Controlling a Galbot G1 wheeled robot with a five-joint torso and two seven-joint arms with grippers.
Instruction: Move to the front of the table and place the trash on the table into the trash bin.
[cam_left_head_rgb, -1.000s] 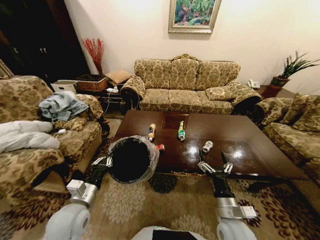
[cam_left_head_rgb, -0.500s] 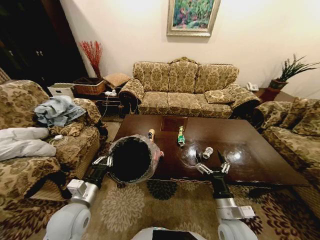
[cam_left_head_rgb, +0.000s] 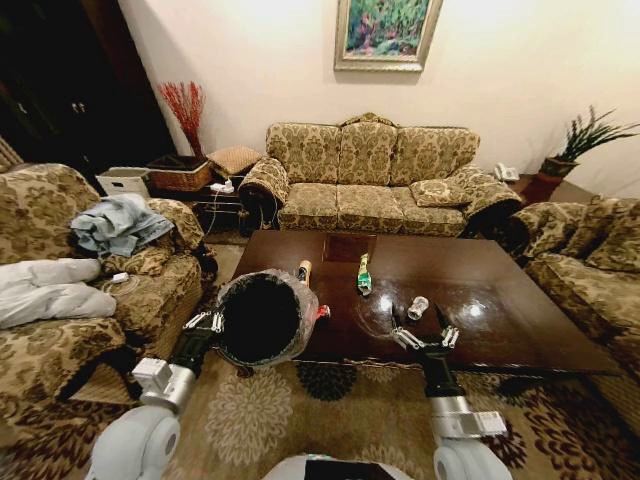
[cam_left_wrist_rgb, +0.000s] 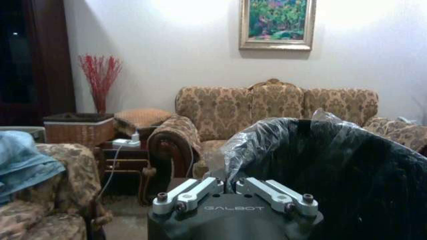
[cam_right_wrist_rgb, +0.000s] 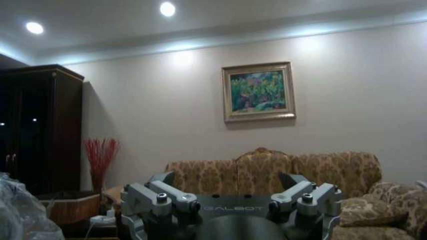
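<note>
**Head view: bin carried to the counter's front edge, trash not yet touched**

Head view notes. Left hand (cam_left_head_rgb: 204, 322) is pinched on the rim and liner of the trash bin (cam_left_head_rgb: 262, 318), holding it off the floor with its mouth tipped toward the camera, at the counter's front left corner. Probable reason: keeps the bin beside the trash so each drop is short. Left wrist view agrees: fingers (cam_left_wrist_rgb: 193, 192) pressed together on the crinkled plastic liner, black bin wall just beyond.

Right hand (cam_left_head_rgb: 423, 336) hovers over the front edge of the counter (cam_left_head_rgb: 520, 320), fingers spread, holding nothing. Right wrist view shows the spread fingers (cam_right_wrist_rgb: 157, 197) pointing level toward the far sofa (cam_left_head_rgb: 370, 175); likely staged for a reach.

Trash on the counter:
- silver-white can (cam_left_head_rgb: 417, 307), lying on its side, just beyond the right hand, nearest the front edge.
- green tube (cam_left_head_rgb: 363, 274), near mid-counter, lying lengthwise.
- tan bottle (cam_left_head_rgb: 302, 270), dark label around the middle, left of the tube.
- red can (cam_left_head_rgb: 322, 311), mostly hidden behind the bin rim, near the front left edge.

Judgement: approach looks complete; the silver-white can is the handiest first pick.
</note>
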